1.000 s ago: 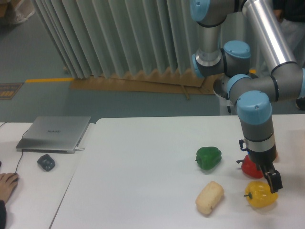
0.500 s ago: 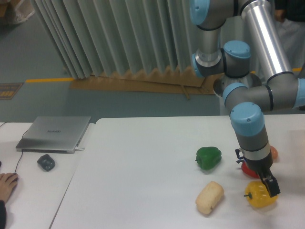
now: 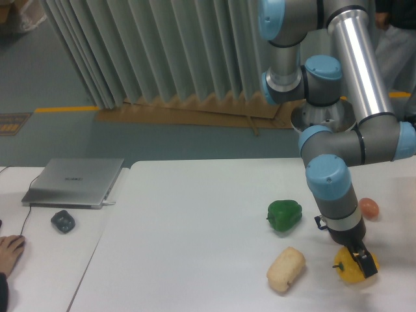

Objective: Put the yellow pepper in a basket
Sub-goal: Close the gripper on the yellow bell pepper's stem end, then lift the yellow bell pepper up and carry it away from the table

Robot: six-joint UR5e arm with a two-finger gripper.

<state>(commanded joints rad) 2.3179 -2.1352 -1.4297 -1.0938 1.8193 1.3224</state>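
Gripper [image 3: 361, 261] first: it hangs at the end of the arm and is still above the yellow pepper [image 3: 351, 270], its dark fingers overlapping the fruit's upper right side. Whether the jaws are spread or pinched on the pepper cannot be told from this view — the fingertips merge into one dark shape against the yellow skin.

From large to small, the rest runs like this. A white table [image 3: 195, 214] fills the lower half of the view, with a second white surface butted against it on the left. The arm [image 3: 354, 71] comes in from the upper right, a silver tube with grey joints and light-blue caps, bending down to a wrist just above the pepper. A closed grey laptop [image 3: 75, 182] lies on the left surface, and near it a small dark mouse-like object [image 3: 63, 221]. A person's hand [image 3: 9, 249] rests at the far left edge.

On the main table, a pale beige bread-like lump [image 3: 286, 268] lies near the front edge, left of the yellow pepper and apart from it. A green pepper [image 3: 285, 215] sits behind the lump. The yellow pepper rests on the table near the front right, its dark stem pointing left. A small orange-red round thing [image 3: 368, 207] lies behind it, just right of the wrist.
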